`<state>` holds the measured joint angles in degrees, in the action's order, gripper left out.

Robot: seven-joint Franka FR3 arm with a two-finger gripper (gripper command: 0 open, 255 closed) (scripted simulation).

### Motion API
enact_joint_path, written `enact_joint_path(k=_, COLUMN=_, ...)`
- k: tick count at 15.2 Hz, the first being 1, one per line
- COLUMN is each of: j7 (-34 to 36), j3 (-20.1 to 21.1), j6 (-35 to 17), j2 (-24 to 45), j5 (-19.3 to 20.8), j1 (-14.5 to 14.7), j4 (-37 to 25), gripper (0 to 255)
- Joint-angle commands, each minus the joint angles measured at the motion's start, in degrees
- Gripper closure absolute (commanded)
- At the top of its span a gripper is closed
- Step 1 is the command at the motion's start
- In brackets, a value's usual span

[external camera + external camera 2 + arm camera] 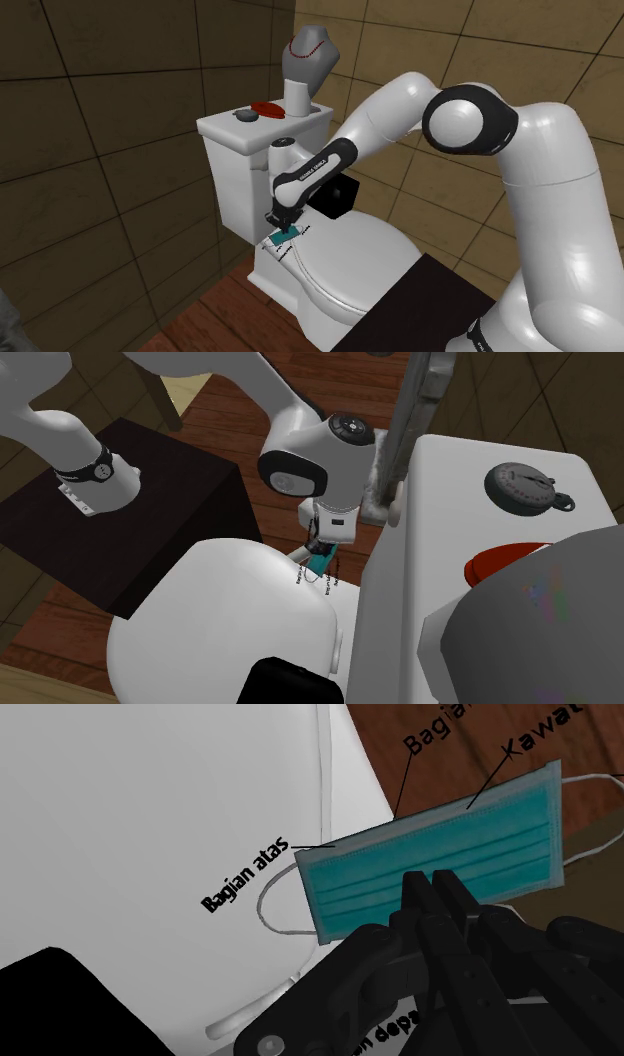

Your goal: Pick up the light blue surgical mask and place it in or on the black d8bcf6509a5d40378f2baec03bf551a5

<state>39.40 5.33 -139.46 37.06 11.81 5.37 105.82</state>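
At the toilet lid's [345, 268] back edge, the gripper [433, 890] stands pinched together, seemingly nipping the mask [440, 854] midway along its near long side, the black box [337, 196] nearby.

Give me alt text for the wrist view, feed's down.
Black pincer, fingers closed on the near edge of a teal pleated surgical mask with white ear loops, over the edge of a white toilet lid.

Bathroom: white toilet [330, 270], tiled walls [100, 90]
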Motion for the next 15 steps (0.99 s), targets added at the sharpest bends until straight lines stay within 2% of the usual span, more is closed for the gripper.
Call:
enact_joint_path(k=1, j7=-0.15, j3=0.16, j6=0.80, j2=-1.16, j5=-0.18, j1=-0.10, j4=0.38, gripper=255)
enact_joint_path(k=15, j7=-1.64, j3=1.26, j6=8.22, j2=-8.93, j5=-1.81, j1=-0.81, j4=0.66, gripper=255)
